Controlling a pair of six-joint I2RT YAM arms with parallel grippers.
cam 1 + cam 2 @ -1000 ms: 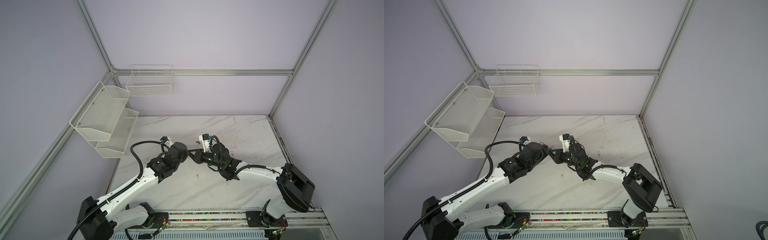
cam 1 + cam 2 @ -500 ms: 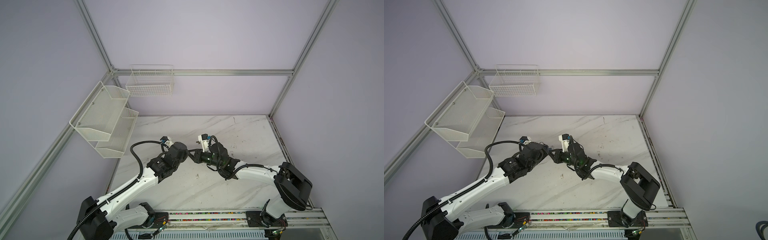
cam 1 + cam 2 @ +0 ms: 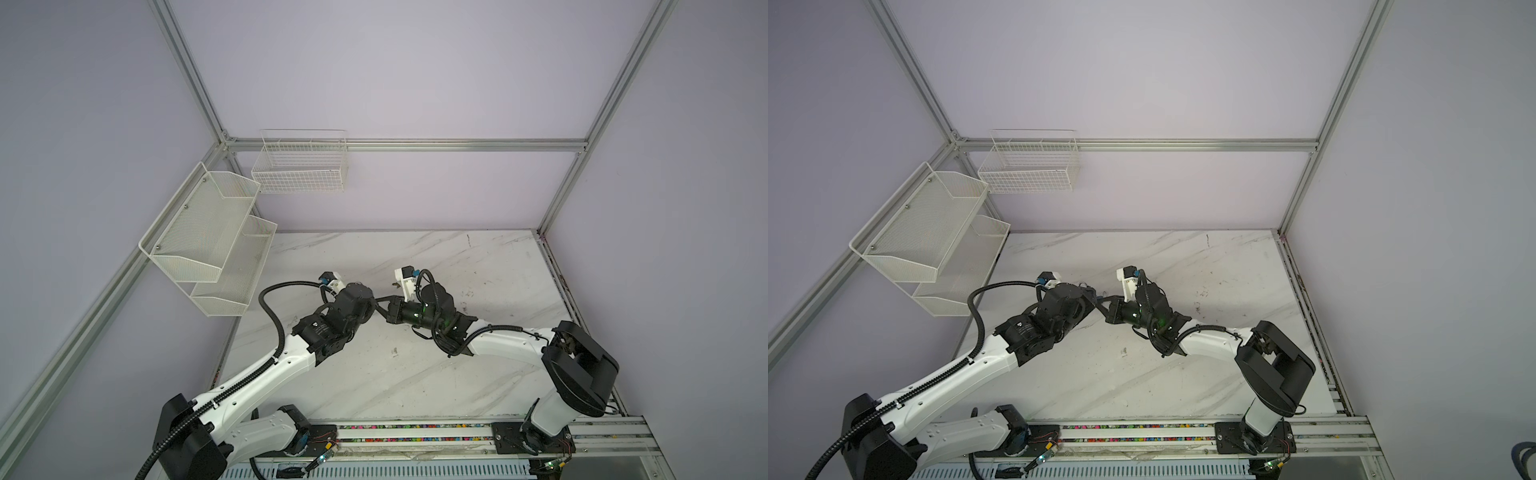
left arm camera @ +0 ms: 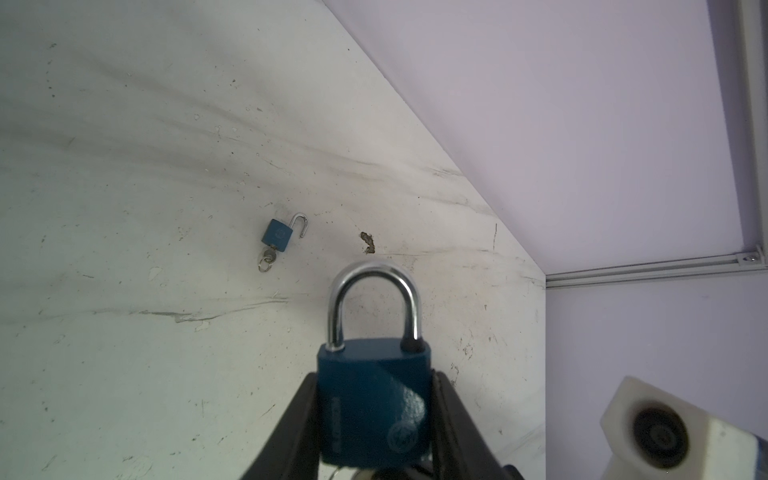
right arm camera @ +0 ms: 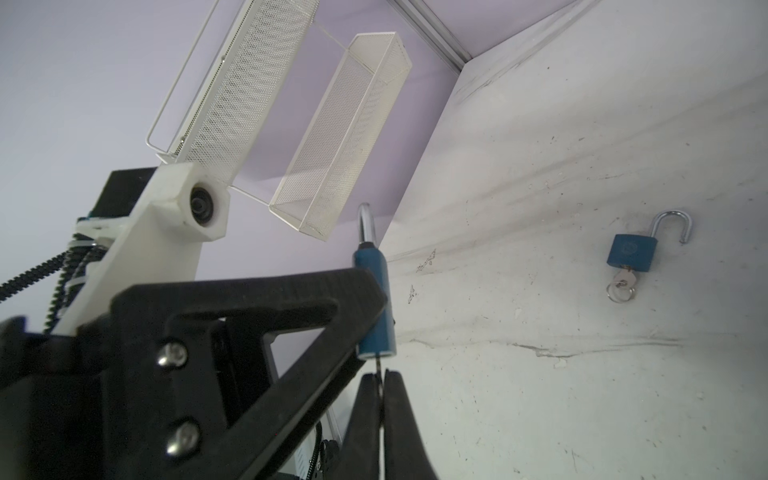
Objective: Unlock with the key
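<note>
A blue padlock (image 4: 374, 399) with a closed silver shackle (image 4: 374, 299) is held off the table, and my left gripper (image 4: 374, 388) is shut on its body from both sides. In the right wrist view the same padlock (image 5: 374, 299) shows edge-on. The key (image 5: 379, 365) sticks out of its underside as a thin blade. My right gripper (image 5: 380, 378) is shut on that key just below the lock. In both top views the two grippers meet over the table's middle, left gripper (image 3: 372, 302) against right gripper (image 3: 386, 308); the lock is mostly hidden there.
A second blue padlock (image 4: 277, 235) lies on the marble table (image 3: 415, 374) with its shackle swung open and a key with a ring in it, also as the second padlock (image 5: 631, 253). White mesh shelves (image 3: 208, 241) and a wire basket (image 3: 301, 166) hang on the walls at back left.
My right gripper has closed onto the key under the padlock, and that arm has shifted slightly toward the left one. The left arm and its padlock have stayed still.
</note>
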